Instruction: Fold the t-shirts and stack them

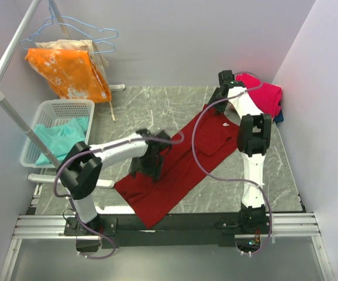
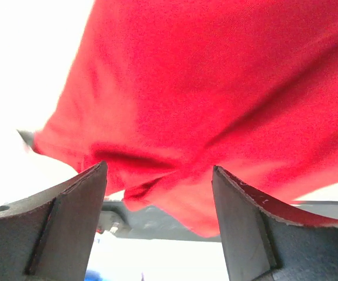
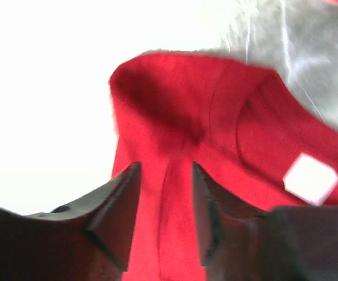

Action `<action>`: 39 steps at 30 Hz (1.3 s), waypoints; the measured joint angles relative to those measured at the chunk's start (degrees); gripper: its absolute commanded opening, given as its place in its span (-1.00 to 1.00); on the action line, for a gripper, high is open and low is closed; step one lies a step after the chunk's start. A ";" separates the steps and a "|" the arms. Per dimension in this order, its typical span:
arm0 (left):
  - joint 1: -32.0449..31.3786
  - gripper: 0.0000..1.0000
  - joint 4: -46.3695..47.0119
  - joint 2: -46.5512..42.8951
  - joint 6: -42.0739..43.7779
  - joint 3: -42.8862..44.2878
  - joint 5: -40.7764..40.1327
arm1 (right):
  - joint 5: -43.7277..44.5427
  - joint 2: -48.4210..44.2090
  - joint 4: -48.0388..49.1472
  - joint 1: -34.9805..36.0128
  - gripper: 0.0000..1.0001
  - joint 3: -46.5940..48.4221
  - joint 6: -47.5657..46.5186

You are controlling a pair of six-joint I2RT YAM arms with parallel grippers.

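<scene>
Blank white tag inside maroon t-shirt

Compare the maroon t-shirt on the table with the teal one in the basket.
The maroon t-shirt lies spread diagonally on the table, both arms reaching over it; the teal t-shirt sits crumpled in the white basket, untouched. The maroon shows far more cloth. Both are plain-coloured and not yet folded.

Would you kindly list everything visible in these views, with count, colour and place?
maroon t-shirt: one, dark red, spread diagonally across the table
pink t-shirt: one, bright pink, folded at the far right corner
basket: one, white, left of the table, holding teal cloth
orange garment: one, on the far-left rack
hangers: light blue, count unclear, same rack
left gripper: open, at the maroon t-shirt
right gripper: part open over its collar end
</scene>
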 measured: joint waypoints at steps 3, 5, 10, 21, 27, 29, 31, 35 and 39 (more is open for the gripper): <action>0.13 0.68 -0.72 -0.20 0.09 11.41 -2.64 | 0.98 -8.74 2.25 -0.09 0.20 -6.05 0.11; 0.13 0.70 -0.11 -0.33 0.63 19.10 -4.50 | 2.54 -16.68 3.34 -0.22 0.20 -9.46 0.13; 0.13 0.63 2.69 3.39 4.28 32.33 -8.28 | 8.52 -41.07 8.66 -0.66 0.20 -22.45 0.96; 0.37 0.66 13.38 31.69 13.55 50.64 -4.92 | 10.49 -78.05 10.05 0.07 0.06 -59.08 3.34; 0.39 0.66 22.67 32.50 16.63 51.80 1.05 | 6.43 -90.07 9.05 1.18 -0.01 -71.80 4.22; 0.39 0.69 24.79 33.94 17.27 54.93 3.96 | 4.98 -93.70 8.74 1.66 -0.04 -75.32 4.92; 0.39 0.71 26.95 35.76 17.68 57.72 7.54 | 3.61 -95.91 7.85 2.16 -0.04 -78.14 5.62; 0.39 0.72 29.99 39.76 18.47 61.07 13.62 | 2.23 -98.23 6.23 3.04 -0.04 -80.17 6.93; 0.33 0.73 31.47 43.41 18.40 61.27 15.47 | 2.08 -98.49 6.08 3.30 -0.05 -80.24 7.52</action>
